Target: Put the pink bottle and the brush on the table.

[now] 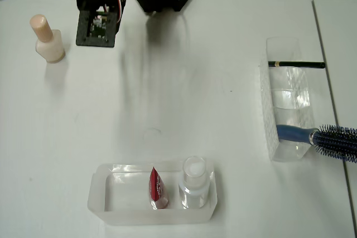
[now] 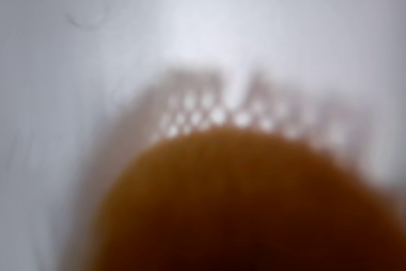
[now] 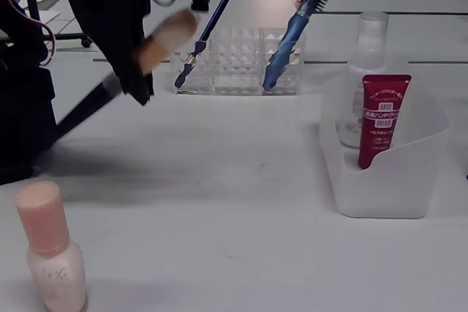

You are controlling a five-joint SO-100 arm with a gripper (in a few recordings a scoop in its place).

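In the fixed view the pink bottle (image 3: 50, 257) stands upright on the table (image 3: 219, 180) at the near left, free of any container, so that half of the task reads as done; the overhead view places it (image 1: 48, 39) at the upper left, just beside the arm's base. Above and behind it the gripper (image 3: 135, 60) is clenched on the brush (image 3: 150, 42), which it carries in the air at a slant, black handle trailing down to the left and pale bristles up to the right. The hold appears to be near the ferrule, probably to keep the slim handle from swinging, and the brush is not yet on the surface. The wrist view gives a blurred tan-brown mass (image 2: 241, 207) low in the picture, probably the brush close to the lens, over plain white tabletop. At mid-distance right, a frosted tray (image 3: 380, 195) holds the red tube (image 3: 380, 118) and the clear bottle (image 3: 365, 71) upright. Farthest back, a clear faceted organiser (image 3: 238, 63) props the blue hairbrush (image 3: 303, 16) and a thin pencil (image 3: 201, 38) at a lean. The tabletop is white and matte, with a second table edge at the overhead view's right.
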